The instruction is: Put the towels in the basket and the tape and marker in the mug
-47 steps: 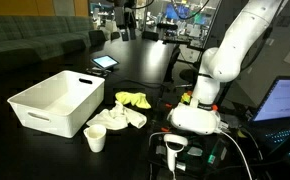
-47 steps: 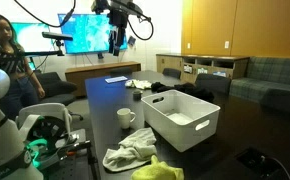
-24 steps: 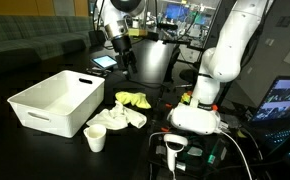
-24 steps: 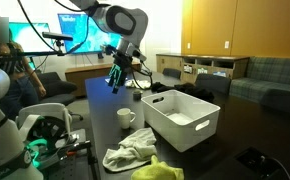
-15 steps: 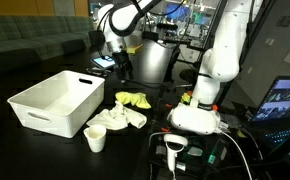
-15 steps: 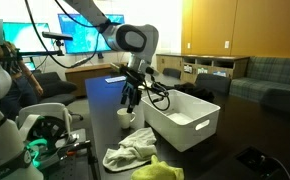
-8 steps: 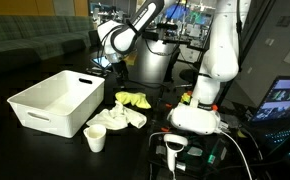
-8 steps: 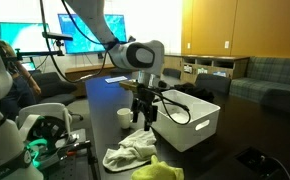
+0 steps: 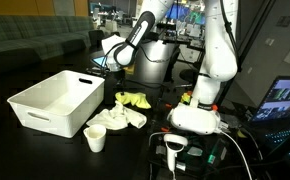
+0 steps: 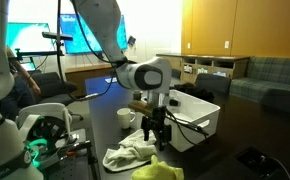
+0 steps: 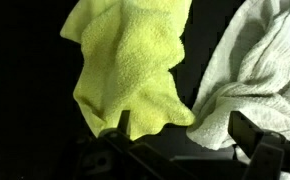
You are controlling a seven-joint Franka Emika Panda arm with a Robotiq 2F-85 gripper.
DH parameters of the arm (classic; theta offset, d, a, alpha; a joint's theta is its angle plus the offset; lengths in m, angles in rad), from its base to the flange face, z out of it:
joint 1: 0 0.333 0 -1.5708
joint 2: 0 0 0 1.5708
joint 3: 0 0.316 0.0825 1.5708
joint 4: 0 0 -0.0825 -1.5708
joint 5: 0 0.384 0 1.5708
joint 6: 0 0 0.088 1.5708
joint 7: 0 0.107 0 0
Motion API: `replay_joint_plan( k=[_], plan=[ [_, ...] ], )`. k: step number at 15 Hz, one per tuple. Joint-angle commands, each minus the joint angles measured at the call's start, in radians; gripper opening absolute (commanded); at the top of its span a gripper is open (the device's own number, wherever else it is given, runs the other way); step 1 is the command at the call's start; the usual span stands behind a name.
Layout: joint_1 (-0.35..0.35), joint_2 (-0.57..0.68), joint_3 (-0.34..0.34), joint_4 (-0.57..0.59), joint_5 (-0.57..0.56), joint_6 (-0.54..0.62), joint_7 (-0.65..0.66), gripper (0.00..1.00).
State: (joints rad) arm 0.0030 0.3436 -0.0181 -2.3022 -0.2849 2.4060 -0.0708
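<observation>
The end effector (image 11: 182,135) hangs wide open over the yellow towel (image 11: 130,70), which lies on the counter (image 11: 25,100) touching the white towel (image 11: 260,70). Closing here would catch only air, well above both cloths.

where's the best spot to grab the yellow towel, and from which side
Probably the raised crumpled middle of the yellow towel, from straight above with the open gripper. It lies bunched on the table, so folds stand up for pinching while its edges lie flat. Stay off the side nearest the white towel, or both may lift.
</observation>
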Motion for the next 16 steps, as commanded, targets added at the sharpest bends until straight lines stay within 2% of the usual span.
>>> replay_joint_plan(
  k=[1,6,16],
  plan=[
    [-0.039,0.082,0.002,0.035,0.040,0.076,-0.078,1.00],
    [-0.063,0.164,0.002,0.062,0.078,0.101,-0.092,1.00],
    [-0.032,0.201,-0.049,0.086,0.102,0.116,0.058,1.00]
  ],
)
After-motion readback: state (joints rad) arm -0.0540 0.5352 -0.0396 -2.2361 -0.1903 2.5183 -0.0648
